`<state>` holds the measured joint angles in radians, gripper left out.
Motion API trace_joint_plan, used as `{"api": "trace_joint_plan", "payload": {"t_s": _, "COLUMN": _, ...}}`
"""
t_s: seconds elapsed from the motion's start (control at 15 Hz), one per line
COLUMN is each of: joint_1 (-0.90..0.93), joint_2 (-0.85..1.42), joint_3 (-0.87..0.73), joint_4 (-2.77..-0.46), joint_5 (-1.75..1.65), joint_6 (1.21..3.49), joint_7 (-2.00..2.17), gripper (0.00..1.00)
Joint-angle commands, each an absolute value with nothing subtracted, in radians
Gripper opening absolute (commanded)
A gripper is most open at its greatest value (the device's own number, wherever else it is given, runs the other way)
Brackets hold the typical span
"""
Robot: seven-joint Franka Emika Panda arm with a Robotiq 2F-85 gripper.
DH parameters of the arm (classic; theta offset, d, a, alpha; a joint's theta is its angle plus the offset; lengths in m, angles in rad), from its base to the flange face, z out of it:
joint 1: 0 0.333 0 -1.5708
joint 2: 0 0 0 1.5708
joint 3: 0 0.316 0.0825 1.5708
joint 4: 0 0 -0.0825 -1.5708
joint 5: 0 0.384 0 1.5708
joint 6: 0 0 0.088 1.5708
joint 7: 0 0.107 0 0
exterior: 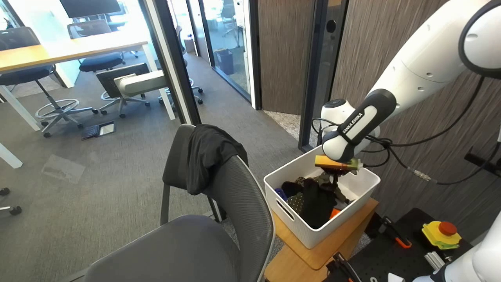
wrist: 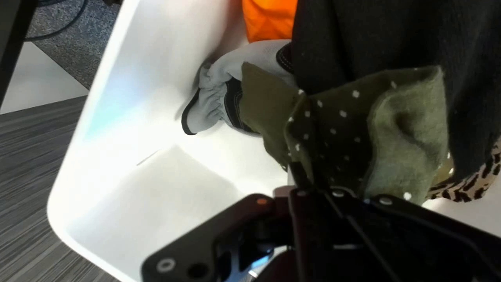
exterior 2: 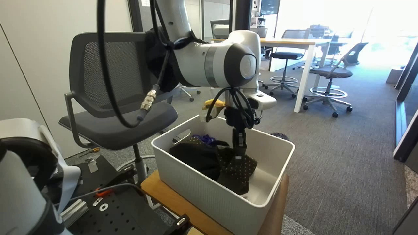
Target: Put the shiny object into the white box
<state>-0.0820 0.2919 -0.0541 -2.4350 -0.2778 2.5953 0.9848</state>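
Note:
The white box stands on a wooden stand and holds several cloths; it also shows in an exterior view and the wrist view. My gripper points down inside it. In the wrist view the gripper is shut on a floppy olive cloth with pale dots. This cloth hangs inside the box against a black cloth. I cannot tell whether it is the shiny object; no glitter shows. A tan piece with dark spots lies partly hidden beneath the cloths.
A grey glove and an orange item lie in the box beside the black cloth. A chair with a dark jacket stands close by. The wooden stand adjoins a dark worktop with tools. A panelled wall is near the arm.

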Motion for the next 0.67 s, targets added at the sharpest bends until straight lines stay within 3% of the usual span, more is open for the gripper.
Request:
{"api": "trace_joint_plan", "payload": {"t_s": 0.0, "joint_1": -0.035, "joint_2": 0.347, "joint_3": -0.097, "joint_4": -2.36, "joint_5": -0.208, "joint_6": 2.553, "joint_7": 0.932, "gripper": 0.01}}
{"api": "trace_joint_plan", "payload": {"t_s": 0.2, "joint_1": -0.029, "joint_2": 0.362, "joint_3": -0.103, "joint_4": -2.335, "joint_5": -0.159, "joint_6": 2.526, "joint_7": 0.899, "gripper": 0.01}}
{"api": "trace_joint_plan", "payload": {"t_s": 0.27, "joint_1": -0.03, "joint_2": 0.358, "joint_3": -0.101, "joint_4": -2.331, "joint_5": -0.139, "joint_6": 2.509, "joint_7": 0.884, "gripper": 0.28}}
{"api": "trace_joint_plan", "payload": {"t_s": 0.33, "joint_1": -0.029, "joint_2": 0.355, "joint_3": -0.101, "joint_4": -2.327, "joint_5": -0.125, "joint_6": 2.496, "joint_7": 0.87, "gripper": 0.29}}
{"api": "trace_joint_plan", "payload": {"t_s": 0.6, "joint_1": -0.037, "joint_2": 0.326, "joint_3": -0.098, "joint_4": -2.325, "joint_5": -0.066, "joint_6": 2.45, "joint_7": 0.808, "gripper": 0.58}}
